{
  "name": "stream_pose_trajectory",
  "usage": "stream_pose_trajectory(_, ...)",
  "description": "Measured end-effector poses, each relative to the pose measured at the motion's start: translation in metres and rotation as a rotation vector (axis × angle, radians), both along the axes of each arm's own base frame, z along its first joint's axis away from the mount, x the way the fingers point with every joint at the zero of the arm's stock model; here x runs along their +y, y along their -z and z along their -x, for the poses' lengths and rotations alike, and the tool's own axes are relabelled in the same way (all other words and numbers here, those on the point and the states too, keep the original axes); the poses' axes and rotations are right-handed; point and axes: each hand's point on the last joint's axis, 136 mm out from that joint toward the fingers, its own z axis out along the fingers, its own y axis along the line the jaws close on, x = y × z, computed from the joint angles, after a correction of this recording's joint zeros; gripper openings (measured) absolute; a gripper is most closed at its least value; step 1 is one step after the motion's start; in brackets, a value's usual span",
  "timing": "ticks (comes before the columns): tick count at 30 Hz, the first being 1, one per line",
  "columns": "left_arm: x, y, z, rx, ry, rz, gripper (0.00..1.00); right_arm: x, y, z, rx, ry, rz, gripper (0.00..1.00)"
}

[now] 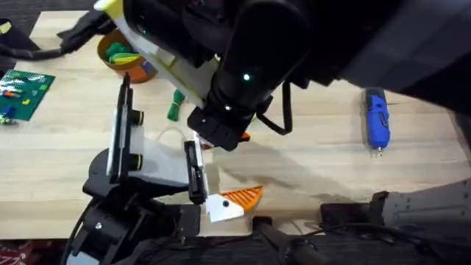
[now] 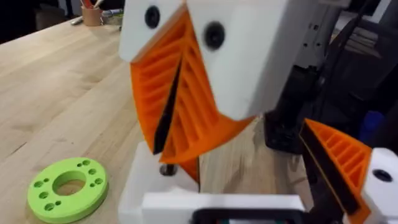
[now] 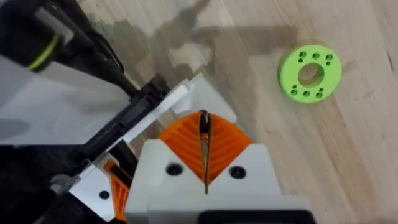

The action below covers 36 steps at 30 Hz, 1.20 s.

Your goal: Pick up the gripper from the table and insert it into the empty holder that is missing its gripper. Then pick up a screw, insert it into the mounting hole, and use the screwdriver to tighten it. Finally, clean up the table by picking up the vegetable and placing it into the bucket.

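Observation:
My right gripper (image 1: pixel 221 136) (image 2: pixel 163 146) (image 3: pixel 203 118) reaches across the table and hangs point-down over the holder (image 1: pixel 193 173), a black rail on a white mount (image 2: pixel 134 186). Its orange ribbed fingers (image 3: pixel 186 140) are shut on a small dark thing at their tips, seemingly a screw (image 2: pixel 166 169). An orange sliver (image 2: pixel 190 169), perhaps the gripper, sits just under them. My left gripper (image 1: pixel 228 177) lies low and open, with one orange finger (image 1: pixel 244 195) (image 2: pixel 339 165) at the rail's near end. The screwdriver (image 1: pixel 377 118) lies far right. The vegetable (image 1: pixel 174 107) lies beside the bucket (image 1: pixel 126 65).
A green ring with small holes (image 2: pixel 67 188) (image 3: pixel 310 73) lies flat on the wood close to the holder. A green brick baseplate (image 1: pixel 23 90) sits at the far left edge. Bare table stretches between the holder and the screwdriver.

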Motion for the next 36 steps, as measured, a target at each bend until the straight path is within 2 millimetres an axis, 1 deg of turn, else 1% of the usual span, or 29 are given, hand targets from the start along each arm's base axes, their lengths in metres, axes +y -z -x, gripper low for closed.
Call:
stream_pose_trajectory(11, 0.000, 0.001, 0.000, 0.022, 0.002, 0.001, 0.983, 0.009, 0.006, -0.002, 0.007, -0.004, -0.012, 0.015)
stream_pose_trajectory(15, 0.000, 0.001, 0.000, 0.016, 0.003, 0.000, 0.983, 0.009, 0.010, -0.001, 0.023, -0.006, 0.001, 0.015)
stream_pose_trajectory(29, 0.000, 0.001, 0.001, 0.017, 0.005, 0.000, 0.983, 0.009, 0.011, 0.000, 0.028, -0.007, 0.004, 0.015)
stream_pose_trajectory(30, 0.000, 0.001, 0.001, 0.017, 0.004, 0.000, 0.983, 0.009, 0.011, 0.000, 0.028, -0.007, 0.004, 0.051)
stream_pose_trajectory(34, 0.000, 0.001, 0.001, 0.019, 0.005, 0.000, 0.983, 0.008, 0.011, 0.000, 0.029, -0.003, 0.007, 0.349)
stream_pose_trajectory(35, 0.000, 0.001, 0.001, 0.019, 0.006, 0.000, 0.983, 0.006, 0.011, -0.002, 0.024, 0.005, 0.014, 0.461)
stream_pose_trajectory(36, 0.000, 0.001, 0.001, 0.019, 0.006, 0.000, 0.983, 0.003, 0.011, -0.005, 0.015, 0.015, 0.021, 0.602)
